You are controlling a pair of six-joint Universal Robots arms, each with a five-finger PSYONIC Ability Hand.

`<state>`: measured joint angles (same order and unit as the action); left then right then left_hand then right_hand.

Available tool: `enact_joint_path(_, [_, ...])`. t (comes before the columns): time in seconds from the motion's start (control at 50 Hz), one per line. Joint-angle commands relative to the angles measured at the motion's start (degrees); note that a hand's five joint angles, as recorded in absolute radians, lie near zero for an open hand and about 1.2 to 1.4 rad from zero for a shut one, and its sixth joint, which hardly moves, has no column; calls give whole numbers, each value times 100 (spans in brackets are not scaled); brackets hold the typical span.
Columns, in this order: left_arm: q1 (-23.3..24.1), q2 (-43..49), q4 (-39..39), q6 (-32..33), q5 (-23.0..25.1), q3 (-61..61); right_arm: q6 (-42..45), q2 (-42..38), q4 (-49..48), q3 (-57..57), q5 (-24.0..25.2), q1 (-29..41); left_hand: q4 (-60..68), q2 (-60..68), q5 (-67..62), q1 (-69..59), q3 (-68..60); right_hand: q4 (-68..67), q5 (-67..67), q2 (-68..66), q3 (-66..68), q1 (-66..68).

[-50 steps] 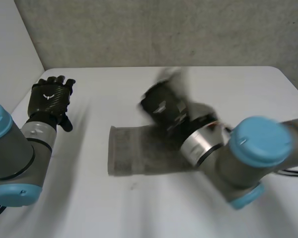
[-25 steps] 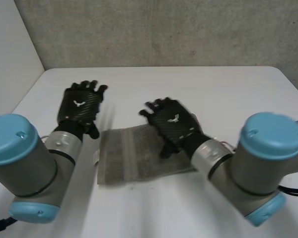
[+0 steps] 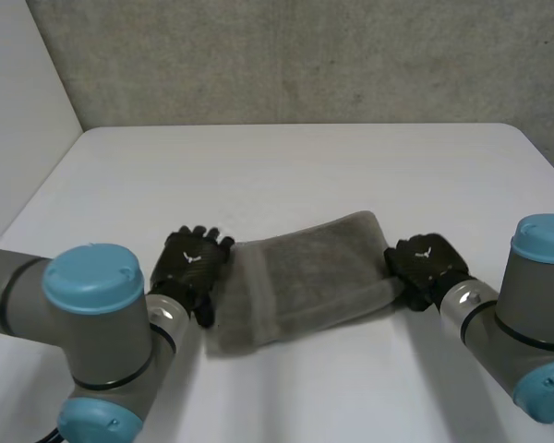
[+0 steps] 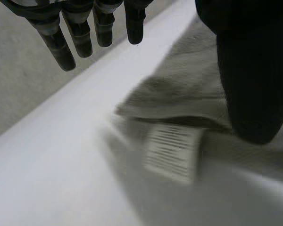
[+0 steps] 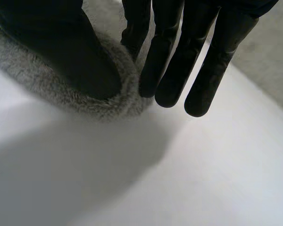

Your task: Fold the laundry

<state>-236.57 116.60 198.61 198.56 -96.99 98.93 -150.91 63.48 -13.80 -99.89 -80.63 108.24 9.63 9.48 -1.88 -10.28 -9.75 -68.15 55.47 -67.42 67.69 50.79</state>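
We log the left arm (image 3: pixel 106 355) and right arm (image 3: pixel 522 323) as thick grey cylinders, each joint closed by a round light-blue cap (image 3: pixel 92 275), with a silvery ring (image 3: pixel 463 297) at the wrist. The left hand (image 3: pixel 192 268) and right hand (image 3: pixel 427 263) are black, with a woven sheen and a small white emblem (image 3: pixel 189 257) on the back. We see slim, segmented, round-tipped fingers (image 4: pixel 57 47) and a broad matte thumb (image 4: pixel 247 80).

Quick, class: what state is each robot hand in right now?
Left hand: open, fingers straight beside the towel's end.
Right hand: open, thumb on the towel's other end.
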Motion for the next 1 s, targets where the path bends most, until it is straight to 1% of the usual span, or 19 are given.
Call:
enact_joint_path(0.02, [15,-779,55,-81,-4,47,695,85,-457,312,-208,153,37,52,188,28,-25,-1185,1453,-1258,1231,2921])
enact_joint_path(0.08, [6,-1113,72,-160,-13,56,932,217,-677,594,-357,707,37,52,188,28,-25,-1185,1453,-1258,1231,2921])
enact_joint_path(0.12, [-47,-1428,72,-230,-65,91,1124,209,-1001,935,-471,1555,37,52,188,28,-25,-1185,1453,-1258,1231,2921])
enact_joint_path(0.24, [-390,-1781,72,-257,-320,170,1767,-82,-1362,1121,-366,2439,37,52,188,28,-25,-1185,1453,-1258,1231,2921])
enact_joint_path(0.32, [-723,-1912,64,-361,-452,267,2424,-476,-1354,763,299,3026,37,52,188,28,-25,-1185,1453,-1258,1231,2921])
enact_joint_path(0.34, [-724,-1913,64,-362,-452,267,2426,-477,-1354,761,302,3027,37,52,188,28,-25,-1185,1453,-1258,1231,2921])
enact_joint_path(0.38, [-803,-1913,64,-537,-435,337,2697,-547,-1371,253,941,3115,37,52,188,28,-25,-1185,1453,-1258,1231,2921])
enact_joint_path(0.46, [-812,-1895,64,-679,-399,364,2698,-416,-1362,-74,1339,3115,37,52,188,28,-25,-1185,1453,-1258,1231,2921])
enact_joint_path(0.48, [-794,-1878,72,-722,-399,364,2585,-285,-1362,-196,1513,3063,37,52,188,28,-25,-924,1193,-998,970,2661])
enact_joint_path(0.5, [-794,-1877,72,-722,-399,364,2410,-84,-1423,-241,1541,2967,37,52,188,28,-25,1893,-1624,1819,-1847,-156])
enact_joint_path(0.52, [-759,-1869,72,-740,-391,329,2408,-82,-1424,-241,1541,2966,37,52,188,28,-25,1921,-1653,1847,-1875,-184])
enact_joint_path(0.54, [-750,-1816,72,-749,-390,294,2121,119,-1415,-172,1472,2714,37,52,188,28,-25,5219,-4950,5145,-5172,-3482])
enact_joint_path(0.58, [-715,-1781,72,-740,-390,267,1736,303,-1363,-67,1349,2337,37,52,188,28,-25,5815,-5547,5742,-5769,-4079])
enact_joint_path(0.62, [-636,-1693,72,-749,-390,197,1248,454,-1327,49,1155,2008,37,52,188,28,-25,5815,-5547,5742,-5769,-4079])
enact_joint_path(0.7, [-92,-1404,-6,-836,-452,-154,-705,735,-1074,312,734,1657,58,73,166,6,-46,5815,-5547,5742,-5769,-4079])
enact_joint_path(0.72, [-91,-1403,-7,-837,-452,-155,-712,736,-1072,312,733,1656,58,73,166,6,-46,5815,-5547,5742,-5769,-4079])
enact_joint_path(0.76, [110,-1271,-42,-1020,-452,-260,-1875,780,-697,540,733,1377,58,73,166,6,-46,5815,-5547,5742,-5769,-4079])
enact_joint_path(0.82, [173,-1227,-95,-1171,-443,-304,-2633,754,-117,838,855,1078,75,90,149,-11,-63,5815,-5547,5742,-5769,-4079])
enact_joint_path(1.0, [665,-418,-613,-1874,-478,-902,-2786,-284,1230,1965,1155,953,92,107,133,-27,-80,5815,-5547,5742,-5769,-4079])
